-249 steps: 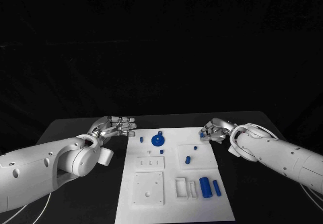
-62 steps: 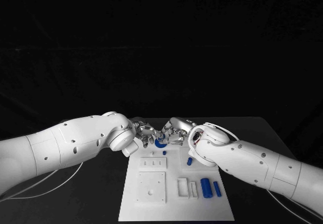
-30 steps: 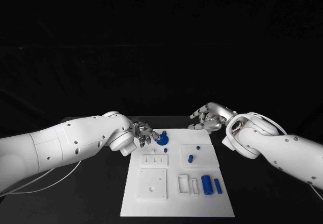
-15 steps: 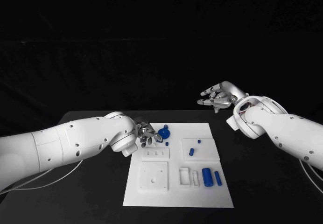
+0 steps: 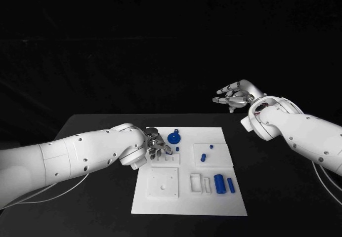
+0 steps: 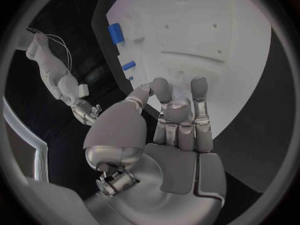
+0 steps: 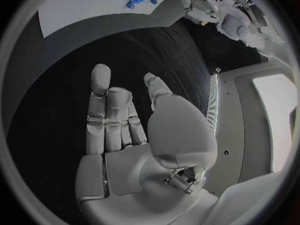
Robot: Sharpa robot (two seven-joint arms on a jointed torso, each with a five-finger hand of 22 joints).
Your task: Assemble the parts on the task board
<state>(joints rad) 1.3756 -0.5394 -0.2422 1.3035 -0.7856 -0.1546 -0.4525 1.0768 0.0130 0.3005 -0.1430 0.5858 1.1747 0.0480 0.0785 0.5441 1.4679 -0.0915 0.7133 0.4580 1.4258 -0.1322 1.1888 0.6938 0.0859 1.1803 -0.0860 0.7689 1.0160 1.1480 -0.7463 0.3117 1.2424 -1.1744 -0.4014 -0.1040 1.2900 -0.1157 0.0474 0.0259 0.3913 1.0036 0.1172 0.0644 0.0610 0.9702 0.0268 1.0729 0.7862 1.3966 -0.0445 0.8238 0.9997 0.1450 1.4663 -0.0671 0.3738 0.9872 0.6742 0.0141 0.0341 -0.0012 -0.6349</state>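
Task board lies flat in the middle of the black table, long side running away from me. On it I see a blue disc part with a small knob near the far edge, a tiny blue peg just beside it, two small blue pieces on a raised white square to the right, and two blue cylinders lying side by side near the right edge, the thicker one on the left.

Left hand hovers low over the board's far-left corner, just beside the blue disc. In the left wrist view I see the left hand with its fingers extended side by side and the thumb angled in toward them; a small blue peg is held between them. I cannot tell from the head view whether the fingertips touch the board surface.

Right hand is raised well above and behind the table's far-right corner, well apart from the board. In its wrist view the right hand has straight, loosely parted fingers, thumb standing off to the side, palm empty.
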